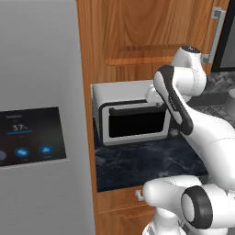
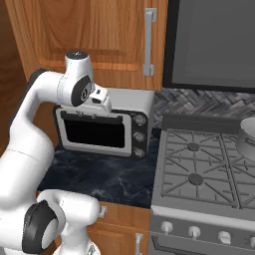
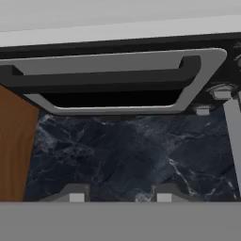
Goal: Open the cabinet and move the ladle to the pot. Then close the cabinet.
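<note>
The wooden cabinet (image 2: pixel 84 30) hangs on the wall above the counter, its door shut, so its inside is hidden. Its steel bar handle (image 2: pixel 148 42) runs down the door's right edge and also shows in the left base view as the handle (image 1: pixel 216 32). My gripper (image 2: pixel 103 106) hangs well below that handle, in front of the top of the silver toaster oven (image 2: pixel 102 130). In the hand view the gripper (image 3: pixel 120 196) is open, with only dark counter between its fingertips (image 3: pixel 77 195). The grey pot (image 2: pixel 247 137) stands on the stove at the far right edge.
The toaster oven (image 1: pixel 131 117) sits on the dark marble counter (image 1: pixel 147 160) under the cabinet. A grey fridge (image 1: pixel 41 114) with a display walls off the left. The stove (image 2: pixel 204 169) lies to the right, under a dark panel (image 2: pixel 214 40). Drawer fronts (image 2: pixel 124 224) run below the counter.
</note>
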